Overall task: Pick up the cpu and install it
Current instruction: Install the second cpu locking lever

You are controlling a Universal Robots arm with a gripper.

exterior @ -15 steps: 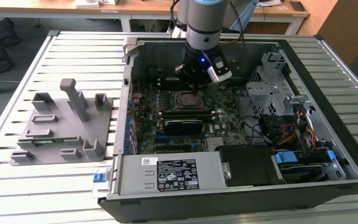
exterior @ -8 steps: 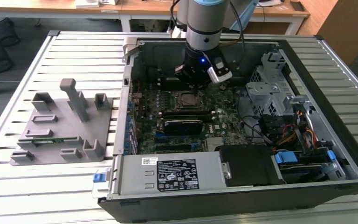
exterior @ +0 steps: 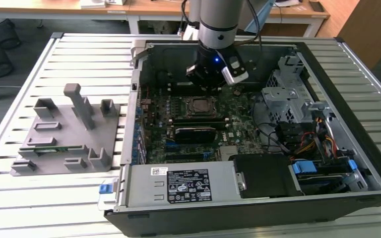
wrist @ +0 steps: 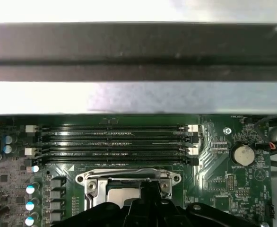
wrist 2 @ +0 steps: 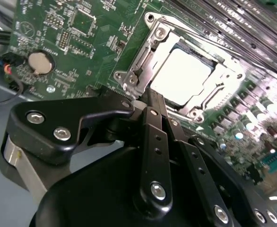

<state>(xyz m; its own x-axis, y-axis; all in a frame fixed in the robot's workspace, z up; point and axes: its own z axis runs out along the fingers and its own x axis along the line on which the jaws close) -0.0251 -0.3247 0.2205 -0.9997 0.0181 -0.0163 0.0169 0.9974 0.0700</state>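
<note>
- cpu [wrist 2: 185, 75] already sits in the socket [wrist 2: 153, 52], so that part looks done
- my gripper [wrist 2: 153, 101] hovers just above the socket, fingers closed, holding nothing

An open computer case [exterior: 349, 183] is set on a slatted table [exterior: 78, 54], toward the exterior view's right edge. A grey moulded fixture [exterior: 65, 139] is placed beside it. Four memory slots [wrist: 112, 144], seemingly empty, are seen on the green motherboard [wrist 2: 82, 42].
</note>
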